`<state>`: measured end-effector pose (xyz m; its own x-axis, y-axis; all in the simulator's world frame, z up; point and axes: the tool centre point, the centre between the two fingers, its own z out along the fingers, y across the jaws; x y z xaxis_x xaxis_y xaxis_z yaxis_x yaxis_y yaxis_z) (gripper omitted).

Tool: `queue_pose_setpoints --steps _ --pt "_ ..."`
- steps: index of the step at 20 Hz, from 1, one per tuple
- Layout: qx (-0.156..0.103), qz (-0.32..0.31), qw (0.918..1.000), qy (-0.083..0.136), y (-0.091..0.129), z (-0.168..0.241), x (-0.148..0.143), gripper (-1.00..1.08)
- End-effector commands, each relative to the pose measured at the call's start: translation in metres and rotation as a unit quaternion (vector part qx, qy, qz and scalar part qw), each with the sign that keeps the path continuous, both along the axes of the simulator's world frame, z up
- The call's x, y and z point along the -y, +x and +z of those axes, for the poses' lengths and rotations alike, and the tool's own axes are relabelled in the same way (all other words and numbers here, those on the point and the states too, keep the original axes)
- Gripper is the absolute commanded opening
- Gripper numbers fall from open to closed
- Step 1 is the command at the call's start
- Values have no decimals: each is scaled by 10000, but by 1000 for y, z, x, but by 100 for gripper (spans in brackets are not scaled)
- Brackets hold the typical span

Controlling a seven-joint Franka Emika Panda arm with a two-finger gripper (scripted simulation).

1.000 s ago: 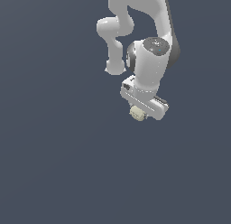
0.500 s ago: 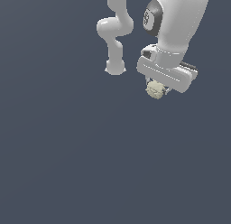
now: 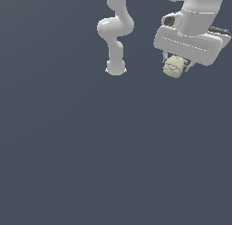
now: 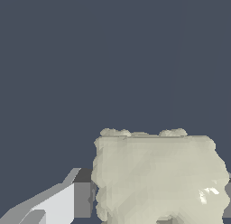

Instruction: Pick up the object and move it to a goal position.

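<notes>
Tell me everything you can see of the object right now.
The object is a small pale cream-beige chunk, roughly cube-shaped, with a lumpy, mottled surface. It sits just under the white gripper, between its fingers, much smaller than the hand above it. It shows near the upper edge of the exterior view, towards that view's right. In the wrist view it fills the near field, its faces bumpy and uneven, with a finger pressed against one side. Nothing else touches it.
</notes>
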<state>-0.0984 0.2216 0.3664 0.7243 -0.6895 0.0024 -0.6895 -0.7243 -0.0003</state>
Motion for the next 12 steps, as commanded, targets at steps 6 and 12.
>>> queue_pose_setpoints --steps 6,12 --pt "-9 -3 10000 4 -12 30 -20 -100" --pt "-10 -3 10000 7 -12 32 -22 -100"
